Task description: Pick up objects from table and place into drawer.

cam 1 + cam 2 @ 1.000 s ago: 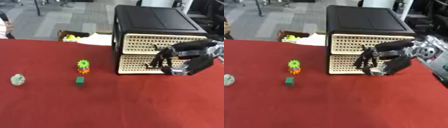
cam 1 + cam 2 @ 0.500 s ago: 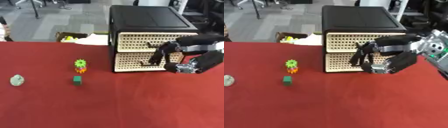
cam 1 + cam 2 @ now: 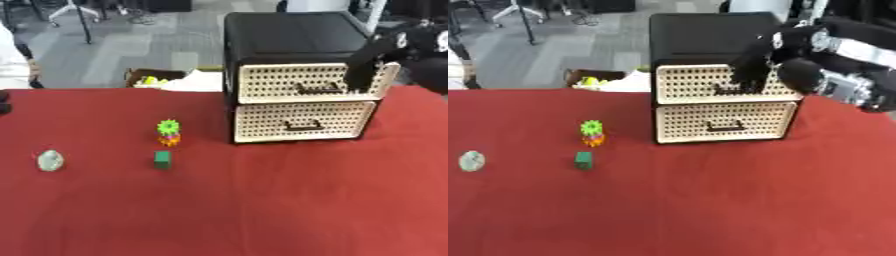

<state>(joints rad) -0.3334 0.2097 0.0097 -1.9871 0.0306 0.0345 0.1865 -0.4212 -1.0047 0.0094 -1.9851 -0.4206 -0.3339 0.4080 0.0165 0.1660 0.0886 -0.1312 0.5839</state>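
Red cloth (image 3: 262, 210) covers the whole big table, and it is the biggest thing to see. Next biggest is the black box with two cream drawers full of little holes (image 3: 302, 80), standing at the far right part of the table. The top drawer (image 3: 306, 83) and the bottom drawer (image 3: 302, 121) each have a dark handle, and both look closed or nearly closed.

The robot's right hand (image 3: 754, 62) comes in from the upper right, with its dark fingers reaching down over the front of the top drawer near the handle. I cannot tell if the fingers are curled round the handle or only lying against the drawer front. The left hand's dark fingertips just show at the left edge.

The toys wait well apart from the box, on the left part of the cloth: a pale roundish thing (image 3: 50, 160) farthest left, a green spiky toy on an orange base (image 3: 168, 132), and a small green block (image 3: 162, 160) just in front of it.

I think the drawer has to open first. The fingers could slip off the thin handle (it is small), or the light-looking box could slide or tip if it gets pulled instead of the drawer.

The hand covers part of the handle, so the touch there is hidden.
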